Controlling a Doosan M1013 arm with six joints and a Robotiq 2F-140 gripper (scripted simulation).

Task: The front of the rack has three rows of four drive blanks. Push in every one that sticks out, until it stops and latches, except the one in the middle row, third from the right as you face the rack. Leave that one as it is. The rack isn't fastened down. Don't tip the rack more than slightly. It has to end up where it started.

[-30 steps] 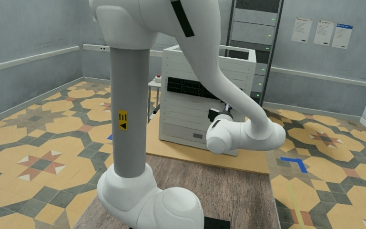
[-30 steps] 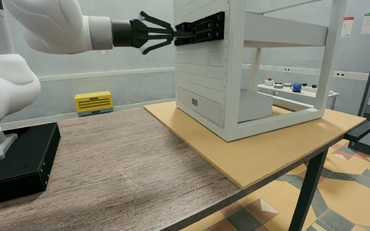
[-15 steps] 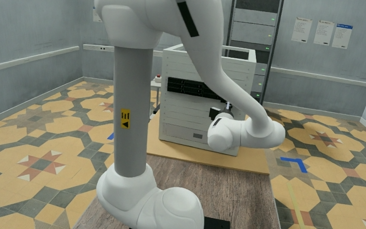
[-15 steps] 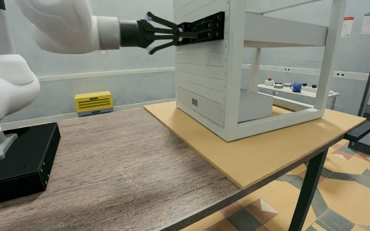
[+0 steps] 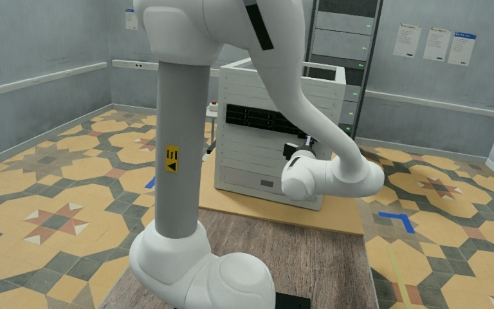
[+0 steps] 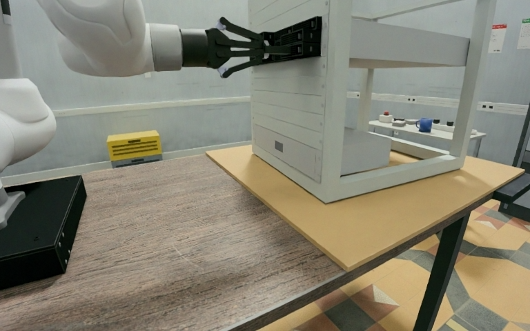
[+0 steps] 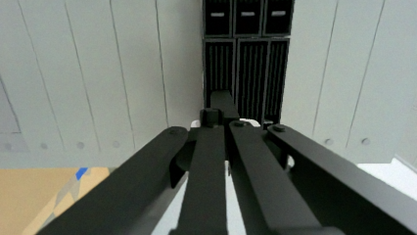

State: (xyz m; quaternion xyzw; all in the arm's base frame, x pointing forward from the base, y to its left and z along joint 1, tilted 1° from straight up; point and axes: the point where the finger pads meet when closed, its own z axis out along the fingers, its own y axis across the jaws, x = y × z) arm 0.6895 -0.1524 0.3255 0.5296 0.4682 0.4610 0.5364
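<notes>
At four o'clock on the drive blanks (image 5: pixel 260 118) (image 6: pixel 308 29) (image 7: pixel 252 73), gripper (image 5: pixel 308 138) (image 6: pixel 288 49) (image 7: pixel 219 105) fully shut, holding nothing; push probably underway (latching unclear), some blanks look proud.

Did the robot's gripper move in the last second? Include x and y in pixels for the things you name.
Yes. Judged against the rack (image 5: pixel 255 156) (image 6: pixel 287 113) (image 7: pixel 181 73) in the exterior view, the gripper (image 5: pixel 305 135) (image 6: pixel 289 49) (image 7: pixel 219 105) has moved rightward, toward the rack.
</notes>
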